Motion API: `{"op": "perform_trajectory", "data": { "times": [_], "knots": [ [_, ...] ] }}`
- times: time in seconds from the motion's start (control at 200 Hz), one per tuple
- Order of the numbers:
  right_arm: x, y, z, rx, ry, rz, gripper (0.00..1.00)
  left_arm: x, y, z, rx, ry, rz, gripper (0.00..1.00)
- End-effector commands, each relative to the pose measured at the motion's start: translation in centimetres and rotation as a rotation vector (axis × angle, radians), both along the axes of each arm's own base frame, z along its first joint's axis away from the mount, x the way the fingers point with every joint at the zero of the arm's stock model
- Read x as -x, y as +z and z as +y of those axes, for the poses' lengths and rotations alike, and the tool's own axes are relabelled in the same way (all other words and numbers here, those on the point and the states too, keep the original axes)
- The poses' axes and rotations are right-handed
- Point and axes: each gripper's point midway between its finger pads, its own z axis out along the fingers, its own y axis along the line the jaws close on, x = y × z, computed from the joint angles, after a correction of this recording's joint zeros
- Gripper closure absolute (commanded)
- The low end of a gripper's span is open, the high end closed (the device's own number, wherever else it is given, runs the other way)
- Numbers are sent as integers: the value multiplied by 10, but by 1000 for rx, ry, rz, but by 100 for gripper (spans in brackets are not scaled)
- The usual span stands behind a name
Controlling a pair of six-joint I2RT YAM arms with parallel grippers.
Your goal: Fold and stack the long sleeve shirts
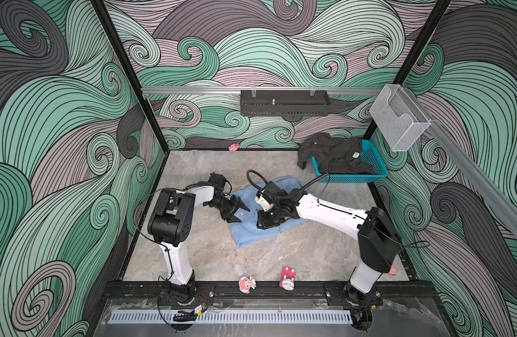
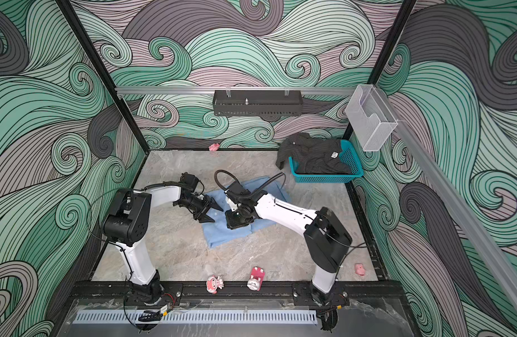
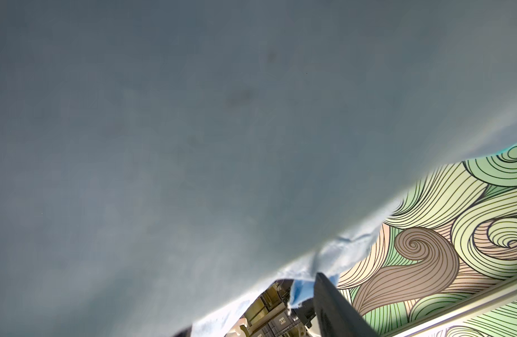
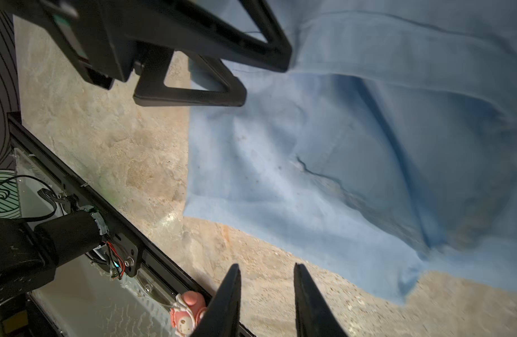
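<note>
Left gripper (image 1: 245,215) sits at the left edge of the light blue collared cloth shirt (image 1: 249,235), fingers spread wide, nothing seen pinched between them. One finger lies over the cloth, the other is at its edge. In the left wrist view, blurred blue-grey cloth (image 3: 348,248) fills most of the frame, close to the lens. The blue shirt lies crumpled flat on the grey marble-look tabletop (image 1: 210,259), mid-table, between the two arms. The right arm and its black cable cross over the shirt's middle and hide that part in both top views. Right gripper (image 4: 266,267) points down over the shirt's near edge, fingers a little apart, nothing between them. At the front edge, between the arm bases, are a small pink-and-white cartoon figurine (image 1: 247,284) and a red-and-white toy (image 1: 288,279). A small pink crumpled bit (image 1: 234,146) lies at the foot of the back wall. A black perforated metal tray (image 1: 285,108) hangs on the rear rail. The teal plastic mesh basket (image 1: 374,159) is at the far right corner and holds the dark charcoal button-up shirt (image 1: 336,156), bunched, pale tag showing. Part of that shirt spills over the basket's left rim. A silver-white metal mesh wall box (image 1: 400,124) is mounted on the right rail above the basket. A small pink lump (image 2: 360,269) sits on the table near the right arm's base.
</note>
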Motion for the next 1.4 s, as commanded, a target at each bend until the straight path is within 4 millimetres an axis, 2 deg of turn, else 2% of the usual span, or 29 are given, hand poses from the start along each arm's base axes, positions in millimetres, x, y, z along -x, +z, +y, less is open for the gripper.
{"op": "perform_trajectory", "data": {
  "times": [0.0, 0.105, 0.235, 0.38, 0.47, 0.53, 0.67, 0.831, 0.956, 1.061, 1.261, 1.336, 1.396],
  "knots": [
    [-3, -13, 23, -7, 25, 30, 69, -6, 34, 4, 43, 28, -77, 33],
    [-16, -31, 37, 12, 39, 22, 69, -5, 48, 21, 44, 67, -92, 32],
    [-41, -45, 35, 66, 33, -23, 69, 0, 54, 42, 47, 109, -94, 32],
    [-74, -43, 2, 145, -29, -95, 68, 7, 57, 48, 42, 102, -94, 32],
    [-87, -39, -22, 170, -74, -115, 68, 12, 53, 48, 39, 95, -85, 32],
    [-90, -39, -37, 179, -97, -111, 68, 15, 48, 48, 37, 88, -75, 32],
    [-87, -60, -61, 206, -130, -38, 68, 22, 31, 48, 34, 80, -40, 32],
    [-83, -81, -59, 208, -129, 41, 68, 28, 16, 49, 23, 67, -13, 32],
    [-79, -84, -58, 201, -124, 63, 68, 35, 3, 60, -50, 47, 3, 33],
    [-78, -67, -59, 183, -122, 47, 68, 41, -8, 72, -131, 23, 20, 34],
    [-81, 0, -48, 70, -121, -40, 66, 35, -21, 77, -176, 26, 4, 34],
    [-85, 13, -39, 25, -122, -42, 66, 29, -24, 75, -163, 33, -13, 34],
    [-89, 14, -31, 4, -121, -33, 66, 25, -27, 72, -149, 38, -25, 34]
  ]
}}
